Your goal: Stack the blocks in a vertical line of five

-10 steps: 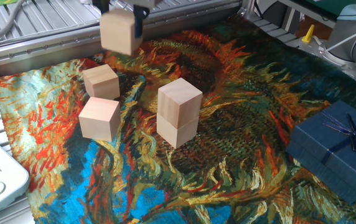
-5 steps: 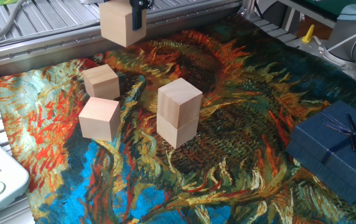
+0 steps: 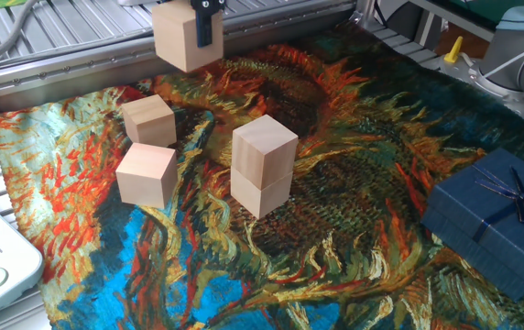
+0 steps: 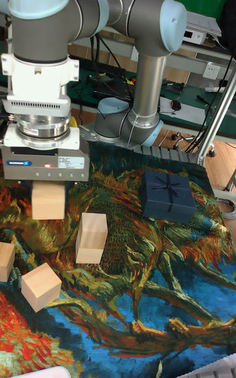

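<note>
On the painted cloth (image 3: 354,229), at about 9 o'clock, two single blocks lie close together: the near loose block (image 3: 146,173) and, just behind it, the far loose block (image 3: 149,120). At 11 o'clock the gripper (image 3: 189,23) holds the lifted block (image 3: 185,37) in the air, its fingers closed on the cube's sides (only one dark finger (image 3: 208,25) shows). Near the centre stands a two-block stack (image 3: 263,165), one cube on the other. At 4 o'clock sits the blue gift box (image 3: 493,218), well apart.
</note>
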`<state>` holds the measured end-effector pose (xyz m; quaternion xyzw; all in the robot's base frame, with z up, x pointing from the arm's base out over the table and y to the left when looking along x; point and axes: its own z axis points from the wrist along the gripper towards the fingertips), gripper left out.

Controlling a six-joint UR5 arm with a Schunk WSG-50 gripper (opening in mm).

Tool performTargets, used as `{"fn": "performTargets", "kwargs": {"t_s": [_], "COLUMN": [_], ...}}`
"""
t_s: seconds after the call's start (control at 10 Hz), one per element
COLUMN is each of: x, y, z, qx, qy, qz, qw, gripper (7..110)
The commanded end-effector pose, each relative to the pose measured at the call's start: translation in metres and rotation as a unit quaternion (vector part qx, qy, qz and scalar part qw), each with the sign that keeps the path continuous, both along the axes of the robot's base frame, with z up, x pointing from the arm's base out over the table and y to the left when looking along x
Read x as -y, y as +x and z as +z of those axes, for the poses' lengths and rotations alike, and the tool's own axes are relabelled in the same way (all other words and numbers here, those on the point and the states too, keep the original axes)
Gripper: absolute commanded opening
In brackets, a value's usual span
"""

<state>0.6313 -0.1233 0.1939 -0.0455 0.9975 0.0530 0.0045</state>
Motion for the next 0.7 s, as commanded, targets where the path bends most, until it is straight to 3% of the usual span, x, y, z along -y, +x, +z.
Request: {"fn": "performTargets", "kwargs": {"t_s": [0.0,0.1,0.4,0.6], "x": [-0.025,-0.036,-0.044,-0.028], "y": [0.002,0.003,0.004,0.005], "z": [0.002,0.001,-0.010,-0.008], "qx": [-0.005,-0.005,-0.001,0.002], "qy": [0.025,0.029,-0.008,-0.019], "qz": [-0.016,-0.024,-0.028,-0.013], "qw": [0.9996,0.9993,0.9996,0.9997], "gripper": [7,7,7,7]}}
